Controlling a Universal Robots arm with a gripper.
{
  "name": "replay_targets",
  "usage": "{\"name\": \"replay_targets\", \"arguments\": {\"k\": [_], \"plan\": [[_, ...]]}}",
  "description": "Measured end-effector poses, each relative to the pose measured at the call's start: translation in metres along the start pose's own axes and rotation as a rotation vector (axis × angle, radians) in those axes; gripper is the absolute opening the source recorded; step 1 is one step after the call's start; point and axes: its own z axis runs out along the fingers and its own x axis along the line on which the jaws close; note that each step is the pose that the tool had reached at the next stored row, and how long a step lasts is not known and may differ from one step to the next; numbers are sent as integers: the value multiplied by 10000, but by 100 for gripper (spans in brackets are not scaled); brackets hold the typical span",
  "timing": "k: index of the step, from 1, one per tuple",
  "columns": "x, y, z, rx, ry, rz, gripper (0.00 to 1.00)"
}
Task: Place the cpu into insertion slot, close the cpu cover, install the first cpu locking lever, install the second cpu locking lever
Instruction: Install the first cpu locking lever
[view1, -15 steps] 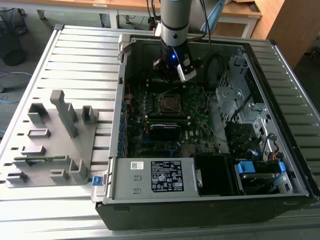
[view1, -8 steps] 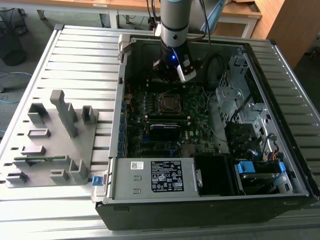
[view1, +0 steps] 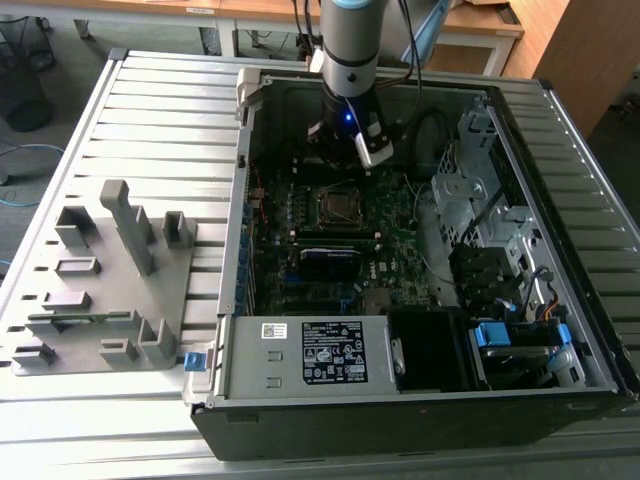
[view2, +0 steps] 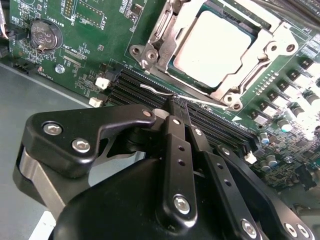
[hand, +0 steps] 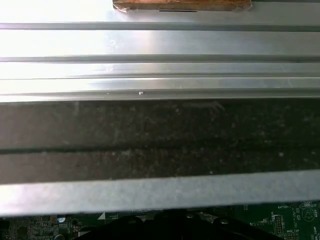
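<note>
CPU (view2: 215, 45) sits seated in the insertion slot (view1: 337, 205) with the cpu cover (view2: 272, 47) closed over it, while the tool (view2: 176, 107), fingers pressed together, touches a thin locking lever (view2: 157, 90) beside the socket.

A ribbed grey metal table (view1: 160, 110) fills the exterior view, with wooden desks (view1: 470, 25) on pale legs behind it, a black mesh bin (view1: 22, 75) on the grey floor (view1: 60, 120) beside it, and a blue cable (view1: 25, 160) nearby.

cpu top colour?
Dull silver-grey, glaring pale; the cpu shows best in the second wrist view.
</note>
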Motion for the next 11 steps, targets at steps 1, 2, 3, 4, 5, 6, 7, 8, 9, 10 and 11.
{"name": "replay_targets", "arguments": {"k": [1,2,3,4,5,6,7,8,9,10,11], "plan": [[-7,0,4,1,0,1,11],[-13,0,7,1,0,3,11],[-19,-1,11,0,-1,3,11],[-21,-1,13,1,-1,3,11],[-21,-2,15,0,-1,4,11],[-21,-2,20,-1,-2,4,11],[-21,-2,25,-1,-2,4,11],[-21,-4,31,0,-2,4,11],[-20,-5,37,0,-2,3,11],[-20,-5,41,0,-2,3,11],[-20,-6,43,3,-1,3,11]]}}
